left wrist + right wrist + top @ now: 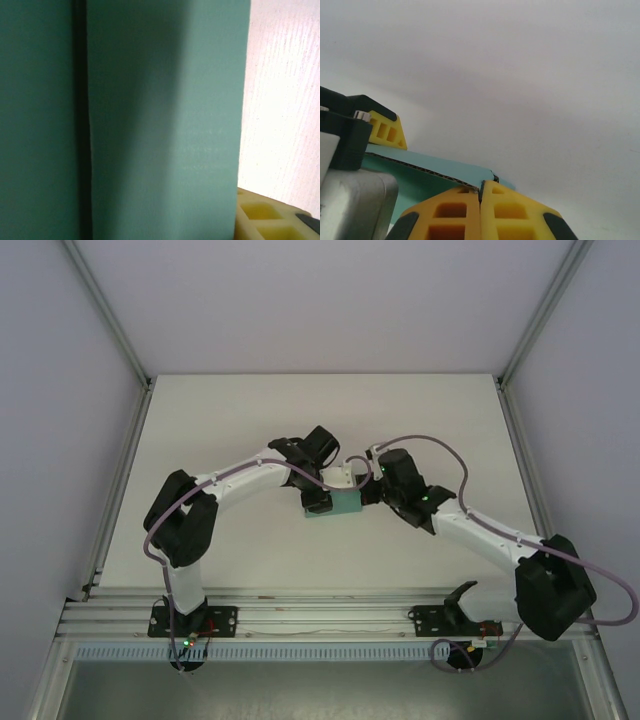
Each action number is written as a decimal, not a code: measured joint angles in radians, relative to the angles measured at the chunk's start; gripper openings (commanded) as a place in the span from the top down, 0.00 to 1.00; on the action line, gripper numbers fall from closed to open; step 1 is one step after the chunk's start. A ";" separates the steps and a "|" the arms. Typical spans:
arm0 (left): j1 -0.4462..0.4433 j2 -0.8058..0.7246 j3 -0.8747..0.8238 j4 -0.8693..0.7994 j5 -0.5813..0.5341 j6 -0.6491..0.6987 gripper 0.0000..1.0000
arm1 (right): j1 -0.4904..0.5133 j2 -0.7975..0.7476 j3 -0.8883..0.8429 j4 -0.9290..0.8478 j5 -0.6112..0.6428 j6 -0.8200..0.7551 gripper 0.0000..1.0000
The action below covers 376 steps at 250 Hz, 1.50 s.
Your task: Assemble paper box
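Top external view: one white, flat counter (230, 430) is seen, walled on three sides by pale panels in metal framing. Two arms are counted on it, the left arm (240, 480) and the right arm (490, 530), both white with black joints and trailed by pale purple cables. Between their ends, at the middle of the counter, one paper box (345, 505) of teal-green card is held, small and rectangular. The left claw (318, 502) is set at its left end, and the right claw (368, 492) at its right.

From the left wrist, matte card with one straight vertical seam is shown close up, with one yellow ribbed finger (265, 217) beside it. The left claw is partly spread.

From the right wrist, two yellow fingers (445, 217) are pressed together on the card's corrugated edge.
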 measured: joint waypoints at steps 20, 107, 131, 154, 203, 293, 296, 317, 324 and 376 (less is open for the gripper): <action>0.000 0.000 0.000 0.004 -0.003 -0.003 0.46 | 0.000 -0.023 -0.063 0.090 0.002 -0.008 1.00; 0.000 0.000 -0.003 0.029 -0.016 -0.034 0.24 | 0.006 -0.046 -0.157 0.243 0.019 -0.013 1.00; -0.001 -0.003 -0.006 0.038 -0.022 -0.056 0.00 | 0.013 -0.046 -0.156 0.240 0.035 -0.010 1.00; -0.001 -0.026 -0.027 0.058 -0.024 -0.079 0.00 | 0.022 -0.046 -0.154 0.234 0.053 -0.005 1.00; -0.001 -0.124 -0.070 0.104 -0.050 -0.121 0.00 | 0.040 -0.046 -0.143 0.210 0.091 0.007 1.00; 0.027 -0.374 -0.259 0.217 -0.187 -0.280 0.22 | 0.046 -0.028 -0.095 0.142 0.113 0.026 1.00; 0.031 -0.382 -0.264 0.217 -0.189 -0.291 0.24 | 0.047 -0.027 -0.093 0.140 0.112 0.026 1.00; 0.060 -0.426 -0.298 0.221 -0.193 -0.314 0.39 | 0.048 -0.023 -0.084 0.128 0.112 0.025 1.00; 0.069 -0.435 -0.305 0.222 -0.196 -0.327 0.40 | 0.049 -0.022 -0.083 0.125 0.111 0.026 1.00; 0.119 -0.431 -0.314 0.222 -0.166 -0.345 0.46 | 0.050 -0.006 -0.060 0.105 0.108 0.029 1.00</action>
